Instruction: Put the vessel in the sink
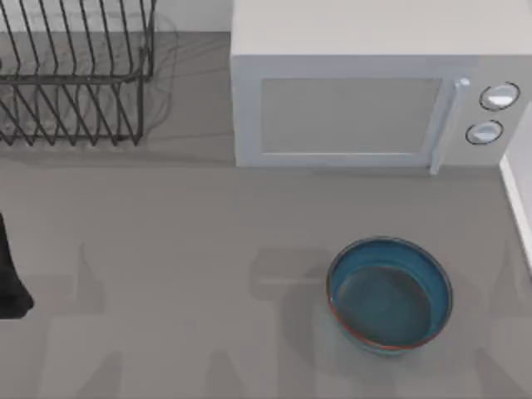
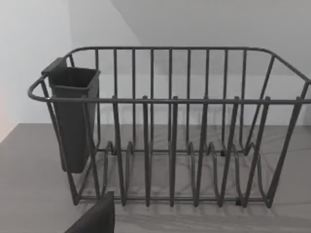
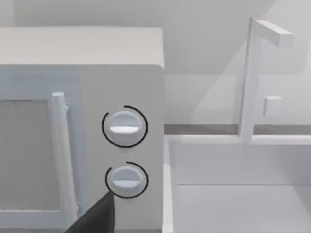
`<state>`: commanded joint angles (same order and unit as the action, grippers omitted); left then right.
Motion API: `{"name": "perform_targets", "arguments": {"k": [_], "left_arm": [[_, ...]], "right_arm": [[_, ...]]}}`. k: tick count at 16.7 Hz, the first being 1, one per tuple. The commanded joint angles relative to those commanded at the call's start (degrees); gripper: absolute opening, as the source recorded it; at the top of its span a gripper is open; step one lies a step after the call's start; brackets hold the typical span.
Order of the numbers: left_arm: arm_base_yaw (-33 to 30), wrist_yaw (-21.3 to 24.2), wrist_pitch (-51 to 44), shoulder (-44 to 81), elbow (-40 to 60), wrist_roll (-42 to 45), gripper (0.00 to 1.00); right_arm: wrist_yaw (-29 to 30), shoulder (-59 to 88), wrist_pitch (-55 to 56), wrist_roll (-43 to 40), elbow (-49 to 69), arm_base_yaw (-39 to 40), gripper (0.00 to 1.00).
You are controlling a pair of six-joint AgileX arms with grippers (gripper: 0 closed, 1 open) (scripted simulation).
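The vessel (image 1: 389, 295), a round shallow teal-blue bowl with a thin reddish-brown rim, stands upright on the grey table, right of centre and in front of the microwave. Nothing touches it. The white sink (image 1: 517, 187) shows as a strip at the table's right edge; in the right wrist view its basin (image 3: 233, 194) lies beside the microwave, with a white faucet (image 3: 252, 77) behind it. My left arm (image 1: 10, 278) is parked at the table's left edge, far from the vessel. A dark piece of my left gripper (image 2: 95, 219) faces the dish rack. A dark piece of my right gripper (image 3: 95, 216) faces the microwave's knobs.
A white microwave (image 1: 357, 91) with two round knobs (image 1: 497, 96) stands at the back, door closed. A dark wire dish rack (image 1: 71, 75) with a cutlery cup (image 2: 73, 116) is at the back left. Grey table (image 1: 183, 266) stretches between the left arm and the vessel.
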<state>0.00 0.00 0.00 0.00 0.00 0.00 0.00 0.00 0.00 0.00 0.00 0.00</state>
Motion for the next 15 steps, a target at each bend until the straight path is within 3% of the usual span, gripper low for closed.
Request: {"name": "perform_targets", "arguments": {"k": [7,15], "left_arm": [[0.0,0.0,0.0,0.0,0.0,0.0,1.0],[0.0,0.0,0.0,0.0,0.0,0.0,1.0]], "right_arm": [[-0.1,9.2,-7.7,3.2,8.6,3.1,1.0],[0.0,50.5,-35.7,14.3,38.9,13.7,1.0]]}}
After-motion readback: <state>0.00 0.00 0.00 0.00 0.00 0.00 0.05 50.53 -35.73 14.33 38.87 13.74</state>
